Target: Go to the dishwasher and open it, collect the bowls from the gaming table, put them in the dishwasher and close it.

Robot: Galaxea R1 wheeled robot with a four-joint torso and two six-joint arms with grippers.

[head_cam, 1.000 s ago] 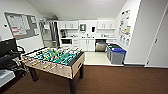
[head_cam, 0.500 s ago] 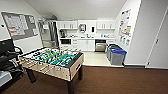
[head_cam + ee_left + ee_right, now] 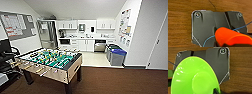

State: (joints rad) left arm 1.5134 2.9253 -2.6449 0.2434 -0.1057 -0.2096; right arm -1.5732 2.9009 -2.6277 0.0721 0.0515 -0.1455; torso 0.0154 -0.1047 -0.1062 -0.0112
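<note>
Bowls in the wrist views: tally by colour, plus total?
Orange bowl: 1, in the left wrist view.
Light green bowl: 1, in the right wrist view.
Total: 2 bowls.

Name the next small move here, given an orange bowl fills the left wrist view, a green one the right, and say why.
Probably drive ahead over the brown carpet, passing right of the foosball table, toward the dishwasher at the far counter. The orange bowl and green bowl appear already collected, and the dishwasher is far off.
</note>
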